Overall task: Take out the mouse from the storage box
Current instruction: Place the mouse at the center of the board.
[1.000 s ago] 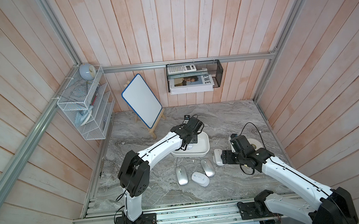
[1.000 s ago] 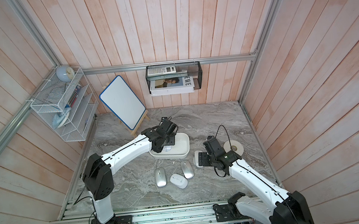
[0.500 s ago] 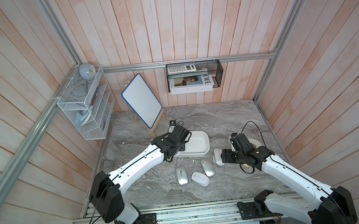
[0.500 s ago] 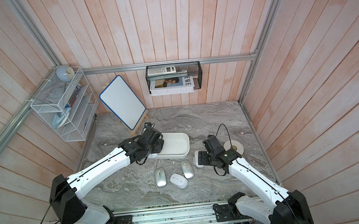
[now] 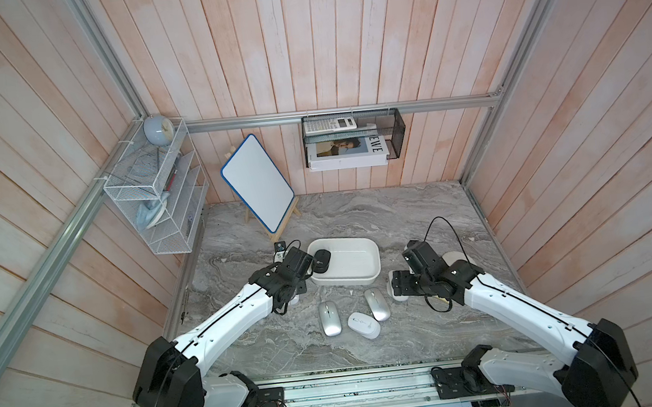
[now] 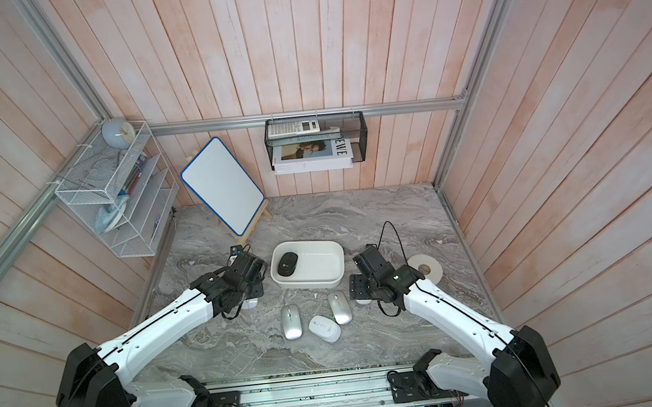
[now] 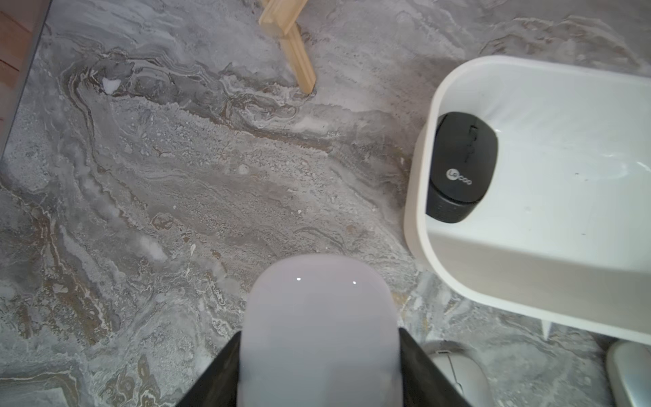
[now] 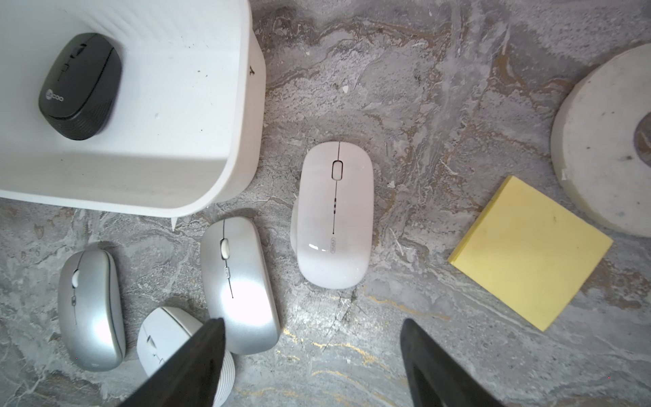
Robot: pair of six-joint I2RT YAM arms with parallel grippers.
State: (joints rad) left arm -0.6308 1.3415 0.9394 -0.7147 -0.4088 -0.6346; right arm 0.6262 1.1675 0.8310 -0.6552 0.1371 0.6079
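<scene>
Black oval plastic mouse point(image 6: 287, 264) lies inside the white plastic rounded-rectangle storage box point(image 6: 309, 284), tucked against the end wall on the side of the left arm point(image 6: 173, 318), and we catch it in both top views and both wrist views. Over to that left arm: its jaws are clamped on a pale glossy rounded mouse point(image 7: 318, 299), gripping both flanks, outside the box and just beside that same end, over the grey marbled bench point(image 6: 248, 352); it is held clear of the bench. On the other side, the right arm point(image 6: 446, 310) hangs above a flat white glossy mouse point(image 8: 334, 215) lying on the bench just beside the box's other end, and its jaws stand wide apart, clear of it. In front of the box we have one silver mouse point(image 6: 291, 321), a small white mouse point(image 6: 324, 328) and a second silver mouse point(image 6: 340, 307) in a loose row, and a yellow sticky-note pad point(image 8: 532, 253) lies near the flat white one.
</scene>
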